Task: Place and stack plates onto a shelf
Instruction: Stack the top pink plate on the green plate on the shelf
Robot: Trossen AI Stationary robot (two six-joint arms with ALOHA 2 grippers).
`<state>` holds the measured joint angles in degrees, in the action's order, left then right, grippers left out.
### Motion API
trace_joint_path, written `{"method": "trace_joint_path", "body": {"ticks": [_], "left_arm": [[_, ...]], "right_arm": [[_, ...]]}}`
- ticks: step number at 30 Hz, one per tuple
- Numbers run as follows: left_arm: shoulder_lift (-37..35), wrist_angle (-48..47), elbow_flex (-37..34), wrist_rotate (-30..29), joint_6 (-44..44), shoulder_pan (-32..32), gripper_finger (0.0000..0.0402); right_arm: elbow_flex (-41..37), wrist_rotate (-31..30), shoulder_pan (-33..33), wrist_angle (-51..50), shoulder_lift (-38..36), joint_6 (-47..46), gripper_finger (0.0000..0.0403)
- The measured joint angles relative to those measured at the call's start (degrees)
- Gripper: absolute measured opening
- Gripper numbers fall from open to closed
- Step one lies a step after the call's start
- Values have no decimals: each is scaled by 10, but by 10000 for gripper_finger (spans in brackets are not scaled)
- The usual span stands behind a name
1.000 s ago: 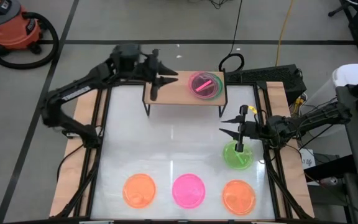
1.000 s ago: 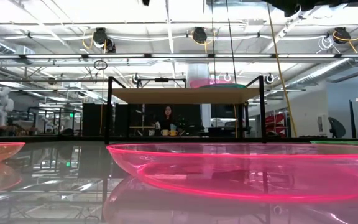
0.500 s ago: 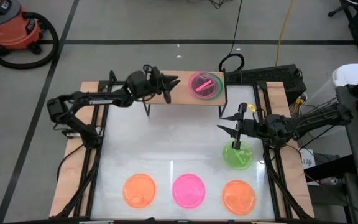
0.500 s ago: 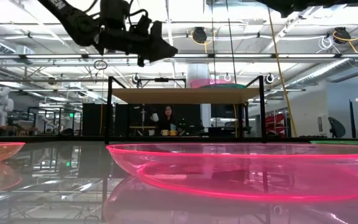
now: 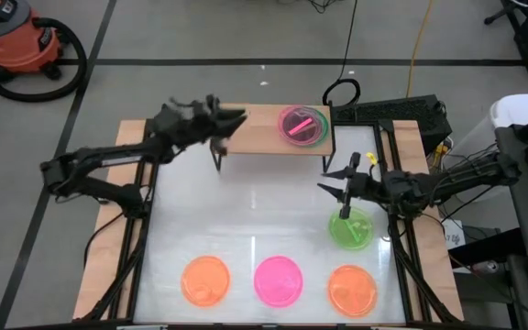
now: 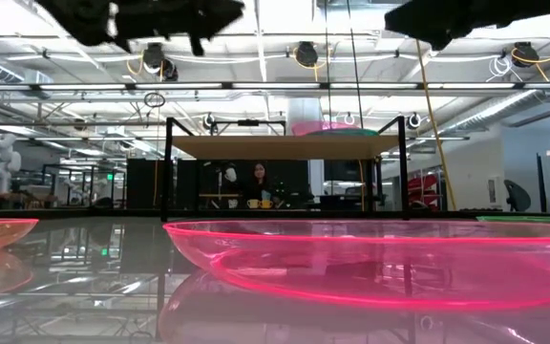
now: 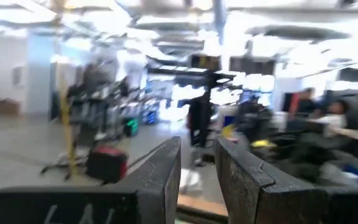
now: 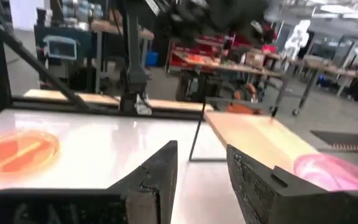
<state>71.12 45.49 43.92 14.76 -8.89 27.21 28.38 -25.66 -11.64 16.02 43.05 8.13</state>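
The right claw (image 5: 339,192), fingers a little apart, hangs well above the green plate (image 5: 351,229). The left claw (image 5: 232,119), fingers nearly together, is over the shelf's (image 5: 262,134) left end. The pink plate stack (image 5: 302,126) lies flat at its right end.

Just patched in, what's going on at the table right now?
The robot is stacking plates on the shelf, where a pink-topped stack sits at one end. The left hand hangs empty over the other end. The right hand, open, hovers above the green plate. Two orange plates and a pink one wait.
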Motion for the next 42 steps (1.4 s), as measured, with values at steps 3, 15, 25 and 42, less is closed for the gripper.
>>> {"method": "trace_joint_path", "body": {"ticks": [3, 15, 25, 42], "left_arm": [[-65, 19, -64, -10, 11, -25, 104], [-162, 78, -246, -88, 3, -130, 104], [-160, 85, -255, -116, 21, -146, 104], [-160, 87, -255, -119, 29, -146, 104]], "right_arm": [[0, -37, 4, -15, 0, -14, 121], [12, -86, 20, -98, 19, -134, 121], [11, -25, 38, -96, 131, -168, 121], [118, 101, 190, -33, 210, -107, 121]]}}
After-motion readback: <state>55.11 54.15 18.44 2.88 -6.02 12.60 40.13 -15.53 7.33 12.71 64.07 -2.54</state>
